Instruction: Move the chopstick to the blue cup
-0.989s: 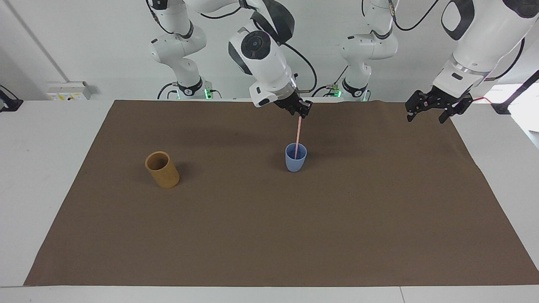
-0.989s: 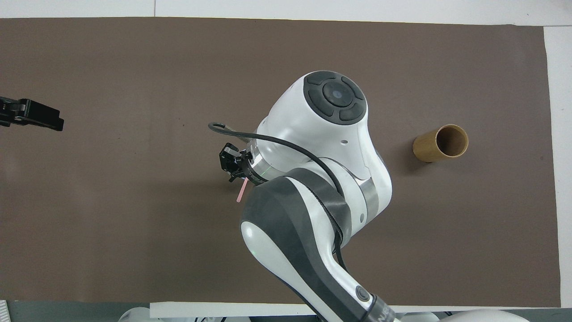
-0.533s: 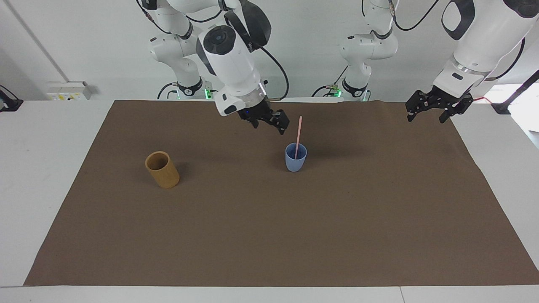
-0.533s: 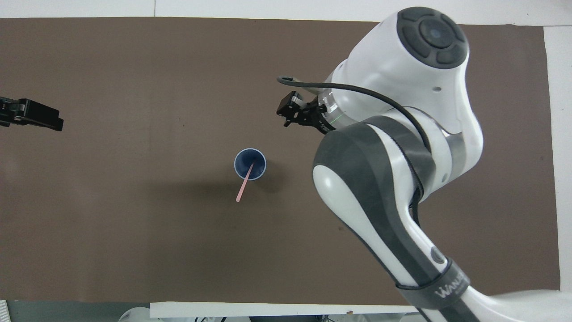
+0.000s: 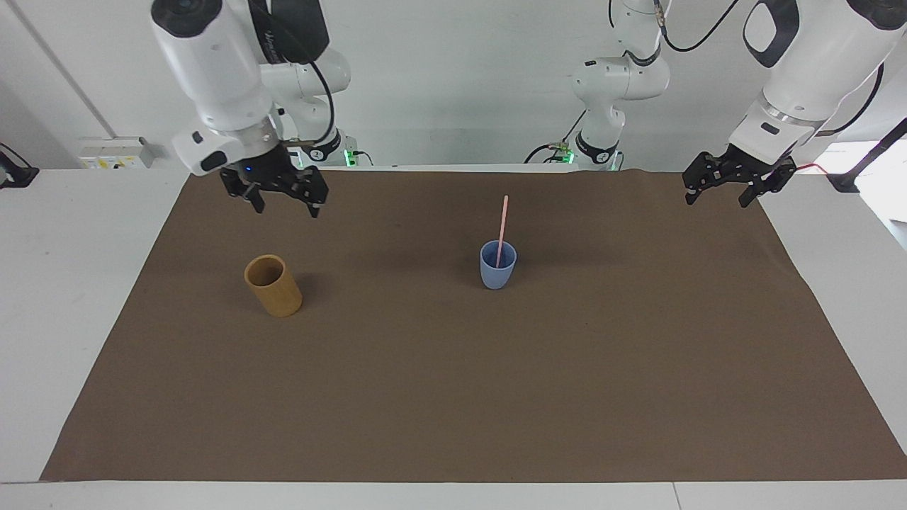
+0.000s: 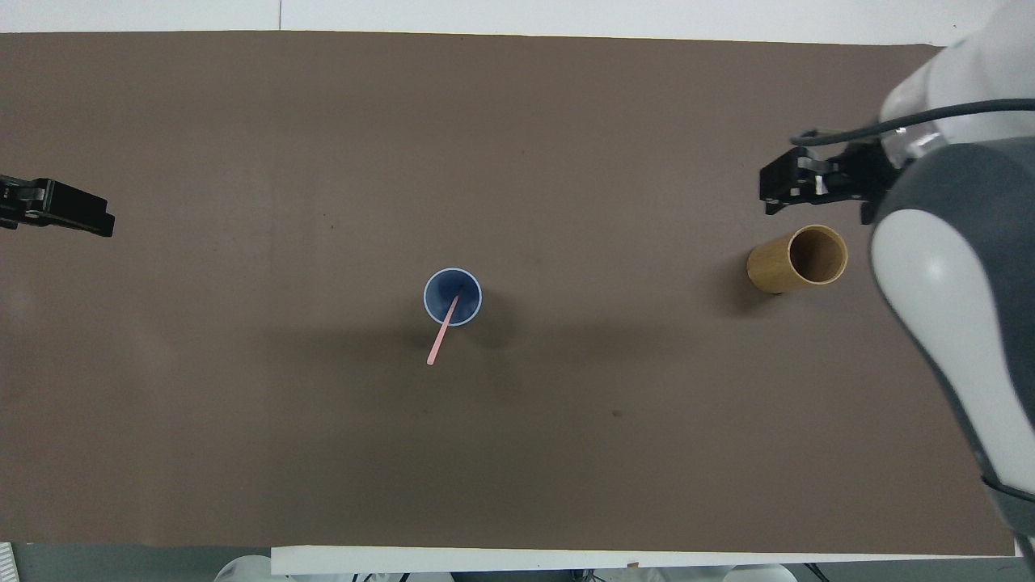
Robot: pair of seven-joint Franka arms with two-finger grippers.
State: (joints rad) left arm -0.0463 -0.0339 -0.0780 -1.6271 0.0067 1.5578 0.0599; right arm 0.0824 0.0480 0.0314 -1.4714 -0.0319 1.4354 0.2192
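The pale-pink chopstick (image 5: pixel 502 225) stands in the light-blue cup (image 5: pixel 497 273) near the middle of the brown mat and leans on its rim. In the overhead view the chopstick (image 6: pixel 440 341) sticks out of the blue cup (image 6: pixel 431 288) toward the robots. My right gripper (image 5: pixel 285 210) is open and empty, raised over the mat by the tan cup; it also shows in the overhead view (image 6: pixel 766 190). My left gripper (image 5: pixel 716 200) is open and empty and waits over the mat's edge at the left arm's end; it also shows in the overhead view (image 6: pixel 97 220).
A taller tan-brown cylindrical cup (image 5: pixel 274 287) stands upright toward the right arm's end of the table; it also shows in the overhead view (image 6: pixel 796 259). The brown mat (image 5: pixel 453 397) covers most of the white table.
My right gripper let go of the chopstick, which stays standing in the blue cup. It swung away to the right arm's end, over the tan cup. The left arm has not moved.
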